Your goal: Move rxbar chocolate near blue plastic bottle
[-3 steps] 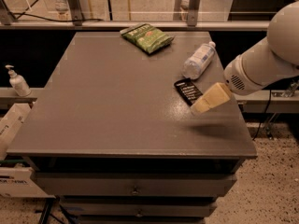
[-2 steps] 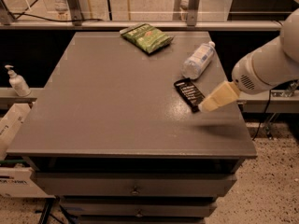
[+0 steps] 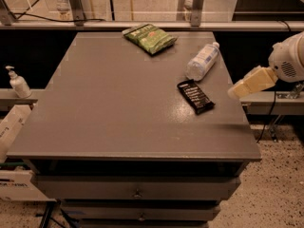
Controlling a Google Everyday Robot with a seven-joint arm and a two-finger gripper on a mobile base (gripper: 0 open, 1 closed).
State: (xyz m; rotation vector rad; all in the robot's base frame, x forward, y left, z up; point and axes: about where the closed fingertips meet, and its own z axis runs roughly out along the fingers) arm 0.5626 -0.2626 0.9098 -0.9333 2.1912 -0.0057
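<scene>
Seeing the gripper [image 3: 236, 89] out past the right edge of the table [image 3: 114, 108], at the right of the frame, over the gap beside the tabletop. Angled left and slightly down toward the table. Holding nothing. Can't tell how far open from this angle. No contact with anything on the tabletop.

Finding the rxbar chocolate [image 3: 195, 96] flat on the right part of the tabletop, white print facing up. Laid diagonally, with one end toward far-left and the other toward near-right. Sitting left of the gripper, near it, with a clear gap between them.

Seeing the blue plastic bottle [image 3: 202, 61] on its side just beyond the bar, white cap aimed at the far right edge, base toward the bar. Reading only a narrow gap between the bar's far end and the bottle's base: close, apparently not touching.

Also noting:
- green snack bag [image 3: 149, 38] flat near the far edge, about mid-width, left of the bottle's cap and apart from it
- white pump bottle [image 3: 18, 82] upright on a ledge left of the table, off the tabletop
- two drawer fronts [image 3: 137, 193] with small knobs under the tabletop
- metal rail [image 3: 142, 25] running along behind the table
</scene>
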